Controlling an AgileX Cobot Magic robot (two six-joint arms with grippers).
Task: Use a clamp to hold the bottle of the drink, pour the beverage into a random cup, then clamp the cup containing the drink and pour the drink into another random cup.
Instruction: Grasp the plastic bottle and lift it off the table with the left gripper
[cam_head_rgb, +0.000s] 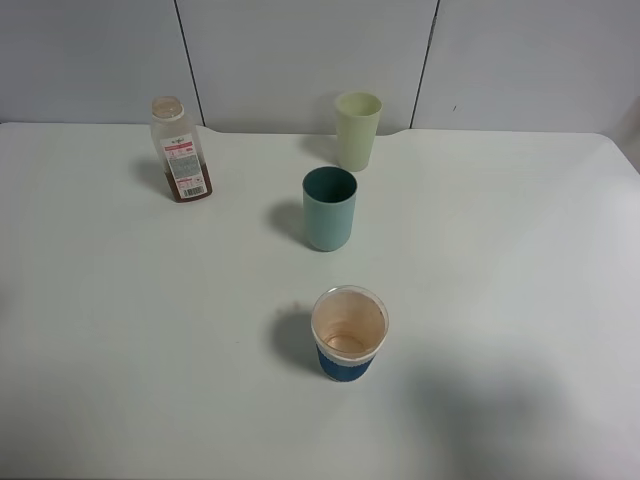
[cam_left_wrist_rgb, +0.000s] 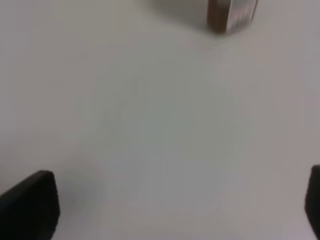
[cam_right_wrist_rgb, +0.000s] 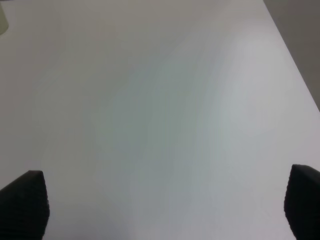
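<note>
We see the bottle (cam_head_rgb: 180, 150) standing far left on the table (cam_head_rgb: 500, 300), brown beverage (cam_head_rgb: 190, 187) low inside. Pale cup (cam_head_rgb: 358, 131) sits far centre, teal cup (cam_head_rgb: 329, 208) just nearer, apart from it; paper cup w/ blue base (cam_head_rgb: 349, 333) stands nearest, in line w/ both. Left gripper (cam_left_wrist_rgb: 172, 205) & right gripper (cam_right_wrist_rgb: 164, 200): jaws wide apart over the tabletop.

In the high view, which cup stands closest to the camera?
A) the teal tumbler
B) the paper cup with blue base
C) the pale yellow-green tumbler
B: the paper cup with blue base stands in front of the teal tumbler, and the pale yellow-green tumbler is farthest back.
</note>
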